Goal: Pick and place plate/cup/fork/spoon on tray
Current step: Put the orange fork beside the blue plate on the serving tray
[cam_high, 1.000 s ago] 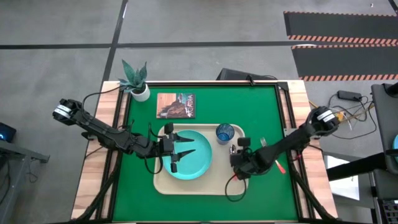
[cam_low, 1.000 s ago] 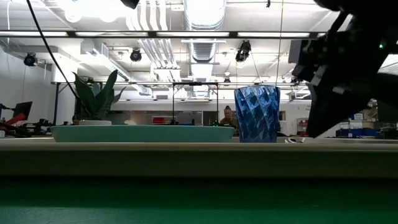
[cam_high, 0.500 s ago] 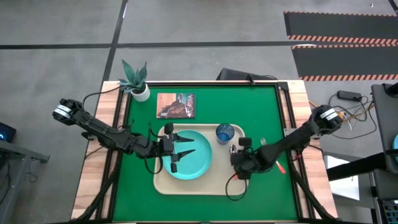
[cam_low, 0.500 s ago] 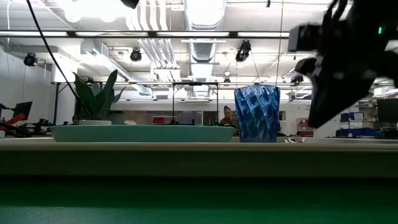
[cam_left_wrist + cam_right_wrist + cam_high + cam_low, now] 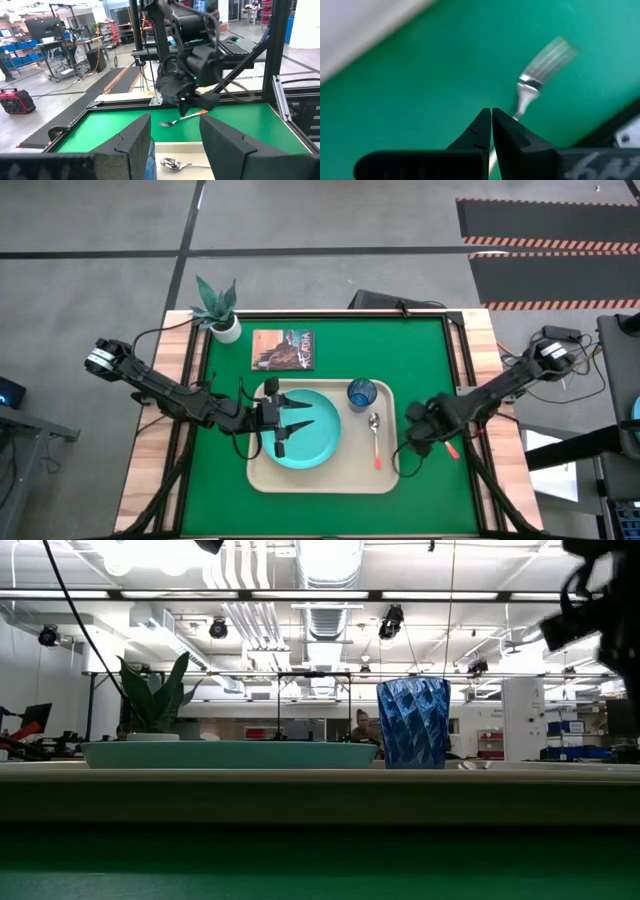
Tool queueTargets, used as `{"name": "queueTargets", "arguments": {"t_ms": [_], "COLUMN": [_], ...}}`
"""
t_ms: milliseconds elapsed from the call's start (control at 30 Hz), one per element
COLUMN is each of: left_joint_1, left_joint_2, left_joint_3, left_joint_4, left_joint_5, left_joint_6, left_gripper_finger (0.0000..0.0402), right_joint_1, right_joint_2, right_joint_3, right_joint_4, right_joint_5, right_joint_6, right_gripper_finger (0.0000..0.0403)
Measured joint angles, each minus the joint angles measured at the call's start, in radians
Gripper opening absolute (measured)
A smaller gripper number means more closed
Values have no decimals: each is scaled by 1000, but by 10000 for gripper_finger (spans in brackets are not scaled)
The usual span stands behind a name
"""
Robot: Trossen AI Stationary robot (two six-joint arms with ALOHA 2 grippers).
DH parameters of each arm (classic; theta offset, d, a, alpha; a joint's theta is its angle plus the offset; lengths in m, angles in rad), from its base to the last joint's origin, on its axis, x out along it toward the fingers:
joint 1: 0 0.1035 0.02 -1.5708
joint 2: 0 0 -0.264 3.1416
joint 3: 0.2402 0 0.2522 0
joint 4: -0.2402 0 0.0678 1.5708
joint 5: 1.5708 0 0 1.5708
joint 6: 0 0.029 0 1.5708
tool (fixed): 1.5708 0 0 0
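Spoon point(image 5: 375, 435) now lies on the tray point(image 5: 320, 483), lower middle of the high view, just right of the plate point(image 5: 305, 430) and below the cup point(image 5: 361, 393). Half a second ago I had the right gripper point(image 5: 418, 442) sitting over that spot; it has since pulled off to the right, past the tray's edge, and hangs over the green mat. From its wrist camera I see its fingers point(image 5: 492, 131) pressed together with nothing between them, and the fork point(image 5: 540, 75) lying on the mat just ahead, tines pointing away. So three of the four pieces look placed, and the fork, outside the tray at its right edge, is what I reckon comes next. I would need to spread those fingers before going down on it. My left gripper point(image 5: 292, 423) hovers over the plate, its fingers point(image 5: 131, 145) partly open, holding nothing.
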Motion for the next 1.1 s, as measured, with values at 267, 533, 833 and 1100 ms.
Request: {"name": "queueTargets", "arguments": {"t_ms": [267, 533, 833, 1100], "left_joint_1": [-1, -1, -1, -1], "left_joint_2": [0, 0, 0, 0], "left_joint_3": [0, 0, 0, 0], "left_joint_4": [0, 0, 0, 0], "left_joint_5": [0, 0, 0, 0], "left_joint_6": [0, 0, 0, 1], "left_gripper_finger": [156, 156, 156, 156], "right_joint_1": [-30, -40, -51, -50], "right_joint_2": [-112, -98, -12, 6], "right_joint_3": [-191, -225, -234, -234], "right_joint_4": [46, 92, 102, 149], "right_joint_5": [31, -9, -52, -53], "right_joint_6": [169, 213, 240, 221], "right_gripper_finger": [13, 89, 168, 146]}}
